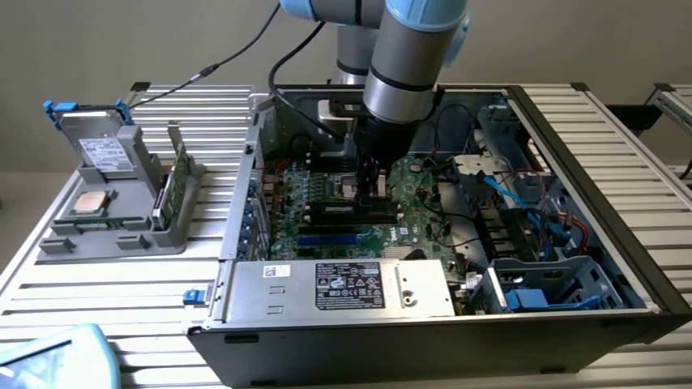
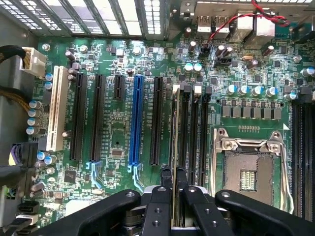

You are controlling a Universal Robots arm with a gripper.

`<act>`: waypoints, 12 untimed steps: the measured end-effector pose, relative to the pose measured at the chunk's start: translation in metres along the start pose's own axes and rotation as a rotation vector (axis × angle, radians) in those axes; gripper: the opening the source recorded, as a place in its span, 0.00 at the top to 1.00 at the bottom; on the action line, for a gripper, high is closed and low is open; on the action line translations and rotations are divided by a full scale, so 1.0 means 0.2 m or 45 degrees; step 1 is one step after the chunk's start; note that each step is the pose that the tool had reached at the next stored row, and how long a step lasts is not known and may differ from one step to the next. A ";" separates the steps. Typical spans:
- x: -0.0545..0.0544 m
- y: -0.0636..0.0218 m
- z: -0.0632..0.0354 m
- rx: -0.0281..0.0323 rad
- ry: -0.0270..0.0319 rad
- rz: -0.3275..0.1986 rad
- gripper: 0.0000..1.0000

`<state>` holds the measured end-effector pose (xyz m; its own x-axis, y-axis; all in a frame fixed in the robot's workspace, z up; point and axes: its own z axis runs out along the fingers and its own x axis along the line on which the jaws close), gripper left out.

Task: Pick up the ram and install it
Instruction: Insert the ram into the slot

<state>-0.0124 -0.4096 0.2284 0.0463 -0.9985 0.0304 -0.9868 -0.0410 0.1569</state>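
The ram point(image 2: 175, 128) shows edge-on in the wrist view as a thin pale strip, and my gripper point(image 2: 173, 172) is shut on it with one black finger point(image 2: 159, 206) on each side. It stands along the bank of black memory slots point(image 2: 189, 132) beside the empty processor socket point(image 2: 248, 172); whether it is seated in a slot I cannot tell. From the exterior view, my gripper point(image 1: 373, 190) reaches down into the open computer case point(image 1: 605, 186), over the middle of the green motherboard point(image 1: 313, 198).
A blue expansion slot point(image 2: 135, 123) and a white one point(image 2: 56, 108) lie farther along the board. A silver power supply point(image 1: 340, 285) sits at the case front, with cables point(image 1: 540, 203) toward the exterior view's right. A grey fixture point(image 1: 108, 219) holds a drive point(image 1: 103, 150), a square chip point(image 1: 89, 203) and an upright green board point(image 1: 178, 182).
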 end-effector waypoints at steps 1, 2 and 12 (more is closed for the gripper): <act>0.00 0.000 0.000 -0.0002 0.0019 -0.001 0.86; 0.00 0.000 0.000 -0.0002 0.0029 -0.002 0.86; -0.01 -0.002 0.010 0.0110 0.0090 -0.009 0.86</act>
<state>-0.0125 -0.4078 0.2262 0.0543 -0.9979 0.0364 -0.9877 -0.0483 0.1486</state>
